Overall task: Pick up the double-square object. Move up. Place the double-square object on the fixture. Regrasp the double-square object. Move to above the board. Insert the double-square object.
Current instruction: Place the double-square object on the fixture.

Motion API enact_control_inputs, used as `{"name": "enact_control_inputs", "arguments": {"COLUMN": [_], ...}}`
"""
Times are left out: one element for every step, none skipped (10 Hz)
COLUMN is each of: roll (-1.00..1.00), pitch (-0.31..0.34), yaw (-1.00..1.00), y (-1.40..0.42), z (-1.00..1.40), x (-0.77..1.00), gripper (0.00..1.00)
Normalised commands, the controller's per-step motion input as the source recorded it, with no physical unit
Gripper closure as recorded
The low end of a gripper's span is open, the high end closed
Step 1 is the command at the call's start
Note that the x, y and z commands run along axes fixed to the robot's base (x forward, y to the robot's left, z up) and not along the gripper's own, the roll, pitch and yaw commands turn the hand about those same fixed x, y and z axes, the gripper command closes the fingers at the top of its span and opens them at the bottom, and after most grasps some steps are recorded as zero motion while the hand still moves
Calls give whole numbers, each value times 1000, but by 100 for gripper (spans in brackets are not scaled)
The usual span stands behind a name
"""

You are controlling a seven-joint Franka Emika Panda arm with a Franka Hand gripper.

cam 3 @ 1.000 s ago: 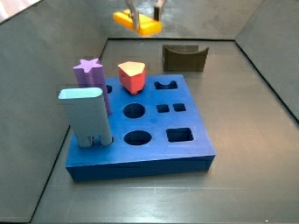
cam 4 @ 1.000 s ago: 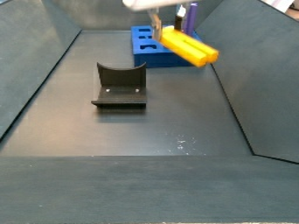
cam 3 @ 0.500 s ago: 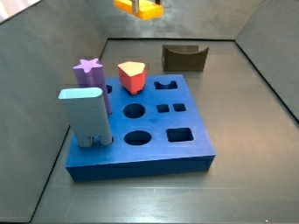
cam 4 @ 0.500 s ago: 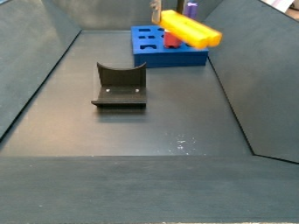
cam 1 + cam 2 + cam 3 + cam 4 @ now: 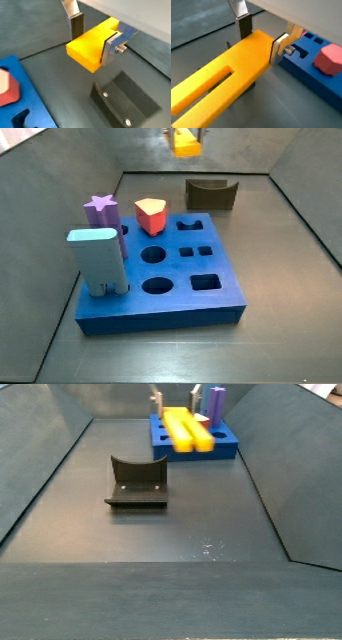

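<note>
Jaws (image 5: pixel 93 37) are clamping the double-square object (image 5: pixel 224 82), holding it horizontal in the air near the board (image 5: pixel 187 446). Fixture (image 5: pixel 136 482) is sitting empty, well apart. Gripper body is cropped in both side views.

Seeing a tall light-blue block (image 5: pixel 98 263) standing upright, with a purple star peg (image 5: pixel 99 208) just behind it. Seeing a red peg (image 5: pixel 151 216) standing beside the star, maybe three-sided with round corners.
</note>
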Motion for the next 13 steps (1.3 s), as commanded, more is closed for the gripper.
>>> {"name": "enact_control_inputs", "arguments": {"roll": [160, 121, 98, 85, 73, 71, 75, 78, -1000, -1000, -1000, -1000, -1000], "pitch": [192, 203, 213, 204, 196, 184, 170, 161, -1, 2, 21, 31, 37], "yaw": [-614, -404, -216, -123, -64, -44, -30, -26, -9, -9, -15, -17, -21], "y": [55, 34, 17, 6, 4, 4, 2, 1, -21, -18, 37, 32, 24], "z": [-65, -37, -17, -15, -9, -5, -10, -10, 344, 338, 204, 95, 49], "x": [990, 888, 768, 693, 597, 534, 442, 379, 447, 378, 217, 119, 63], "gripper": [100, 100, 100, 100, 100, 100, 100, 100, 100, 100, 100, 100, 100]}}
